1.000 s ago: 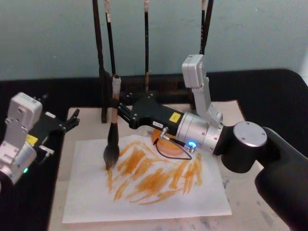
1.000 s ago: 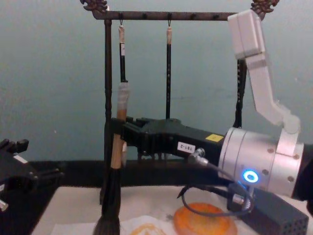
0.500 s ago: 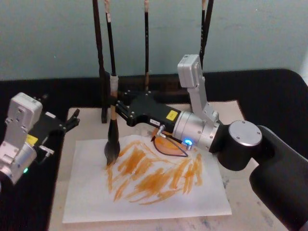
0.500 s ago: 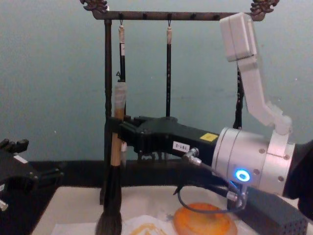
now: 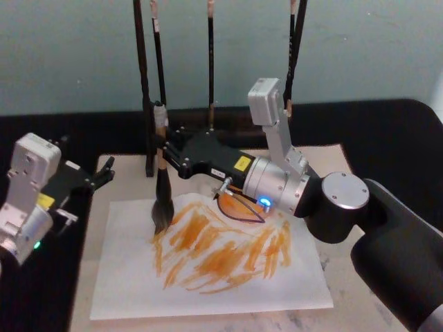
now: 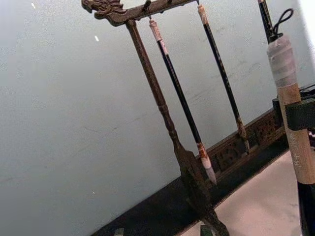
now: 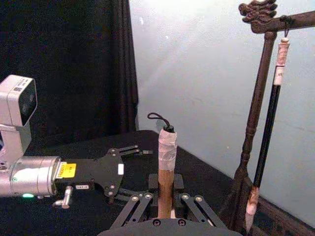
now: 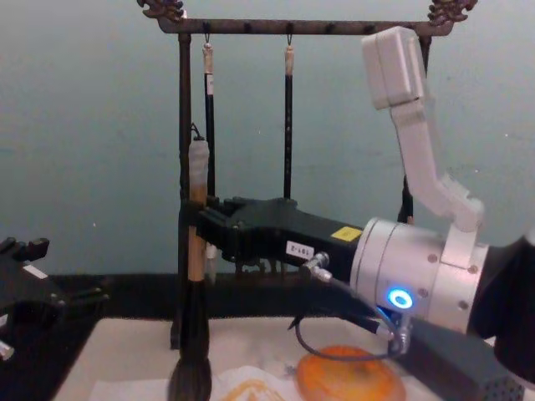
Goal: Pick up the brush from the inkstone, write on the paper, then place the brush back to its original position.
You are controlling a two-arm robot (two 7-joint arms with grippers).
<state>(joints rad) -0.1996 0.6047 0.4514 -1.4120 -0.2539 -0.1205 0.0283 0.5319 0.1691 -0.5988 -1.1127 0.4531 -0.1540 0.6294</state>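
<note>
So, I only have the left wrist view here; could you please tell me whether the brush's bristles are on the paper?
Observer: Yes, in the head view the bristles of the brush appear to press on the paper, at the left end of the orange strokes.
Operator: Thanks. Which end effector holds it?
Observer: The right end effector, shut on the handle with the brush about upright; the left end effector idles open, left of the paper.
Operator: And where would it go back?
Observer: To the inkstone, which sits under the right forearm, to the right of the brush.
</note>
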